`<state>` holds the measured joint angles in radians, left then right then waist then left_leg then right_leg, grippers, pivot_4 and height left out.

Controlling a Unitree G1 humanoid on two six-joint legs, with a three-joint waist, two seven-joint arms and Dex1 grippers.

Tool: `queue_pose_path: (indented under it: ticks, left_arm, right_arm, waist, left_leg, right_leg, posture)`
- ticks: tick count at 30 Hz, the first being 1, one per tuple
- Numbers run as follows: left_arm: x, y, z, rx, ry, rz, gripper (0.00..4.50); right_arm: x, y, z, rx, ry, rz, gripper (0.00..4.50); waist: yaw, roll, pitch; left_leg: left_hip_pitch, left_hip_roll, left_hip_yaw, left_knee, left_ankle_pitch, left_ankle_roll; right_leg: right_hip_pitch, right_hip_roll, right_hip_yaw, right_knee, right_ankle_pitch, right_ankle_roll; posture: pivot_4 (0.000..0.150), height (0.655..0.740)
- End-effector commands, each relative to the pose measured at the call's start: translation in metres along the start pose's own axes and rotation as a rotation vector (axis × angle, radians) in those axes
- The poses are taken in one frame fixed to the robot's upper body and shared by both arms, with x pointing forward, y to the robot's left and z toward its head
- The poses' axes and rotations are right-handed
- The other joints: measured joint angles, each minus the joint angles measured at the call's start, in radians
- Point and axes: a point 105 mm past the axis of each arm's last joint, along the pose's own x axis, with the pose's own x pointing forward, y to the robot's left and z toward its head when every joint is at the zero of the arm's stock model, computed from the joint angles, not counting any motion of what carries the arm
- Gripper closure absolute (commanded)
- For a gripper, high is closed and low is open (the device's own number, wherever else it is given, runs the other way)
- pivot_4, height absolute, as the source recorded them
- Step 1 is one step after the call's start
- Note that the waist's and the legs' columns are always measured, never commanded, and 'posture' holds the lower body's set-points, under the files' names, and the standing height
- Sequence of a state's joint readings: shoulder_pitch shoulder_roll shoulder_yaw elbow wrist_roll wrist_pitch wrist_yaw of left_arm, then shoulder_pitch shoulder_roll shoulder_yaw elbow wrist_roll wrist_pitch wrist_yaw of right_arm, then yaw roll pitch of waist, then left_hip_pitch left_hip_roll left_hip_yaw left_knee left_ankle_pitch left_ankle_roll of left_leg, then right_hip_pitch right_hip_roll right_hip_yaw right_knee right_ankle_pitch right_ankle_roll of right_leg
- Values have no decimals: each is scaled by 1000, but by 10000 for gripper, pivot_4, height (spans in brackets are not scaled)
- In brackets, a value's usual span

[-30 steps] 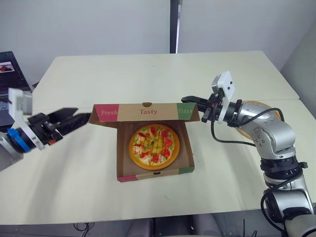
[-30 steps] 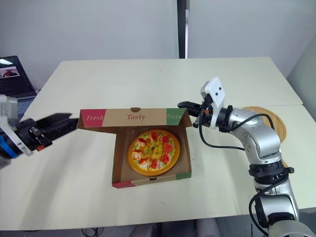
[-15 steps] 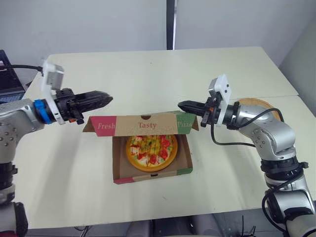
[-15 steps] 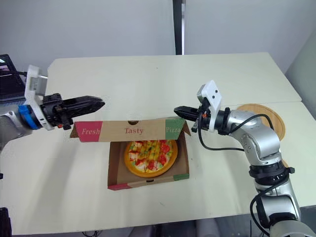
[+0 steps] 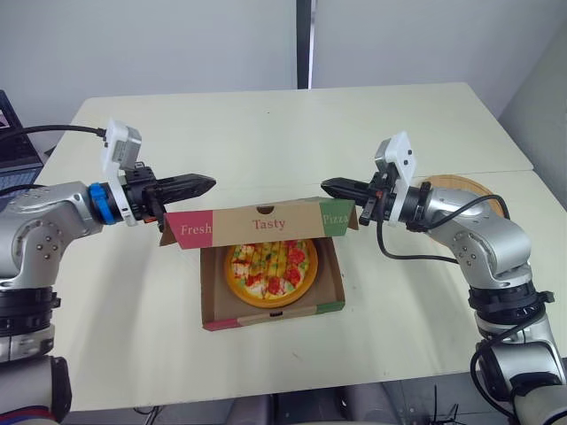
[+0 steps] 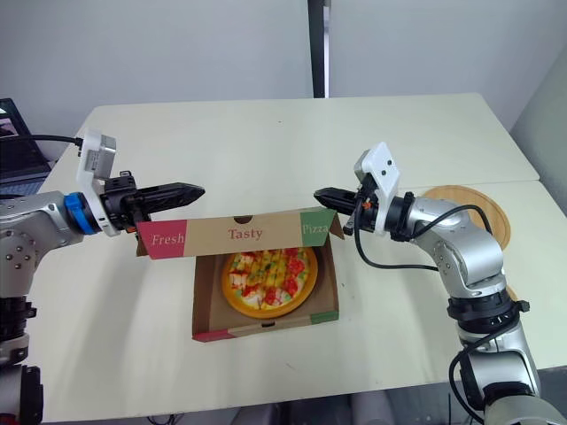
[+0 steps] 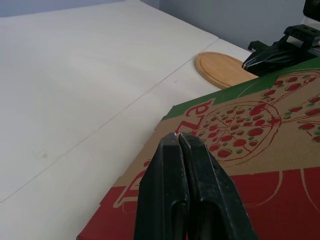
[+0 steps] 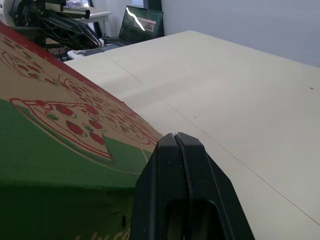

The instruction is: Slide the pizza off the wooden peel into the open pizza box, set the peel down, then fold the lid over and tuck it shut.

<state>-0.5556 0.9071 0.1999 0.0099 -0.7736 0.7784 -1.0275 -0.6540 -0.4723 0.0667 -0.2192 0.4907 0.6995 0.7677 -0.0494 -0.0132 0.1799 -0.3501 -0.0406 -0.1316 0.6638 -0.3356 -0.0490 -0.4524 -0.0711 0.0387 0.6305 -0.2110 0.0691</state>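
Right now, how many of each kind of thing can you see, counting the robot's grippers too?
Pizza: 1
Pizza box: 1
Wooden peel: 1
Laptop: 1
Grippers: 2 (left gripper, right gripper)
Total: 6

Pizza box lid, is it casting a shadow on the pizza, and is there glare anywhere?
Left eye view: the half-folded lid shades the far edge of the pizza. Right wrist view: a bright streak of glare crosses the laptop screen.
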Motion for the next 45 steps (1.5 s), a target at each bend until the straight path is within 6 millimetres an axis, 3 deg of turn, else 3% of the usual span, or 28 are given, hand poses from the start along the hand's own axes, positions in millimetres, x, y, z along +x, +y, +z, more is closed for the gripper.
queue_pose_path:
  ticks: [1, 7, 11, 15, 18, 22, 31, 34, 39, 42, 45]
  left_arm:
    - [8, -3, 10, 56, -23, 0, 44806]
    - [2, 5, 15, 74, -25, 44, 44806]
    - [-19, 18, 14, 103, 9, 131, 44806]
    - [-52, 39, -1, 162, 122, 243, 44806]
    - [-66, 43, -22, 194, 231, 246, 44806]
    - [-63, 33, -45, 208, 303, 189, 44806]
    - [-44, 22, -54, 205, 276, 138, 44806]
    - [-45, 24, -53, 245, 264, 165, 44806]
    - [-60, 44, -32, 310, 143, 333, 44806]
    - [-77, 41, -40, 301, 200, 341, 38736]
    - [-86, 32, -51, 331, 259, 321, 29862]
  right_arm:
    - [-1, -5, 18, -48, -67, -31, 45000]
    - [-1, -8, 20, -53, -76, -57, 45000]
    - [0, -7, 20, -53, -75, -55, 45000]
    - [0, -6, 19, -51, -76, -51, 45000]
    - [1, -5, 19, -50, -77, -46, 45000]
    - [3, -4, 19, -50, -75, -29, 45000]
    - [5, -2, 19, -50, -73, -18, 45000]
    - [5, -2, 19, -48, -74, -18, 45000]
    - [5, -2, 19, -49, -75, -22, 45000]
    - [5, -2, 19, -48, -76, -23, 45000]
    - [5, -2, 18, -47, -77, -21, 45000]
  waist:
    - [0, 0, 0]
    - [0, 0, 0]
    - [-1, 0, 0]
    - [-9, 0, 0]
    - [-9, 0, 0]
    - [-6, 0, 0]
    - [0, 0, 0]
    - [-2, 0, 0]
    - [-1, -1, 0]
    - [-5, -1, 0]
    - [-8, -1, 0]
  left_leg:
    - [0, 0, 0, 0, 0, 0]
    - [0, 0, 0, 1, 0, 0]
    - [0, 0, 0, 2, 0, 0]
    - [1, 0, 2, 1, 0, 0]
    - [1, 0, 3, 1, 0, 0]
    - [1, 0, 3, 1, 0, 0]
    - [0, 0, 3, 7, 0, 0]
    - [1, 0, 3, 7, 0, 0]
    - [0, 0, 3, 9, 0, 0]
    - [0, 0, 2, 9, 0, 0]
    - [1, 0, 4, 7, 0, 0]
  right_leg:
    - [0, 0, 0, 0, 0, 0]
    - [0, 0, 0, 1, 0, 0]
    - [0, 0, 0, 2, 0, 0]
    - [-2, 0, 2, 4, 0, 0]
    - [-3, 0, 2, 6, 0, 0]
    - [-3, 0, 3, 6, 0, 0]
    - [-3, 0, 2, 13, 0, 0]
    - [-3, 0, 3, 13, 0, 0]
    - [-3, 0, 2, 13, 0, 0]
    - [-3, 0, 2, 13, 0, 0]
    - [-4, 0, 3, 13, 0, 0]
  posture:
    - [1500, 7400]
    - [1500, 7400]
    - [1500, 7400]
    - [1500, 7400]
    - [1500, 7400]
    - [1500, 7400]
    - [1500, 7400]
    - [1500, 7400]
    - [1500, 7400]
    - [1500, 7400]
    - [1500, 7400]
